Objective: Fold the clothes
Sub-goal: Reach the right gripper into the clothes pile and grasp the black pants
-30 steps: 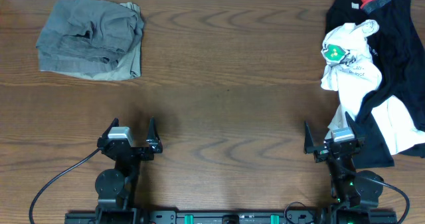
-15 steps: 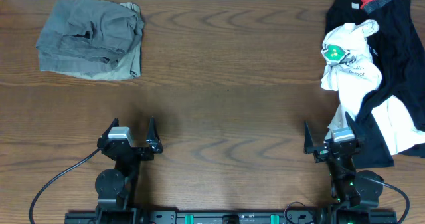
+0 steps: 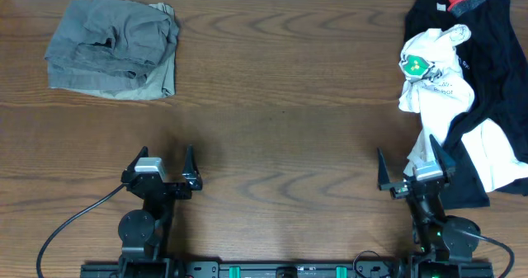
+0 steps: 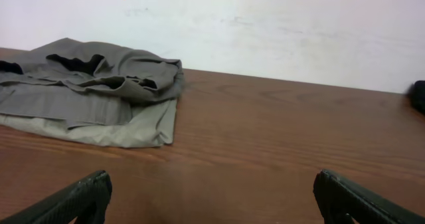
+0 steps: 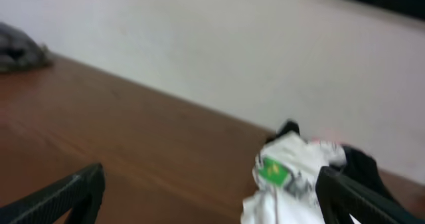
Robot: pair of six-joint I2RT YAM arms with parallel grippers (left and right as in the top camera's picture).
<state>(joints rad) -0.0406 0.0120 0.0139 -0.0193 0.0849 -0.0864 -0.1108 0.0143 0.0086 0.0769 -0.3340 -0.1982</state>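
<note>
The clothes lie heaped at the table's far right: black trousers (image 3: 495, 55) with a grey, red-lined waistband, and a crumpled white shirt (image 3: 433, 68) with a green mark on top of them. The right wrist view shows the white shirt (image 5: 292, 171) and the black trousers (image 5: 362, 167) ahead and to the right, blurred. My right gripper (image 3: 408, 158) (image 5: 211, 177) is open and empty, at the heap's left side. My left gripper (image 3: 162, 158) (image 4: 211, 184) is open and empty over bare wood at the front left.
A folded grey-olive garment (image 3: 111, 47) (image 4: 93, 84) rests at the far left corner, well ahead of the left gripper. A white wall runs along the table's back edge. Cables trail from both arm bases at the front edge.
The right arm has shifted very slightly at its base and wrist. The left arm and all the clothes have stayed put.
</note>
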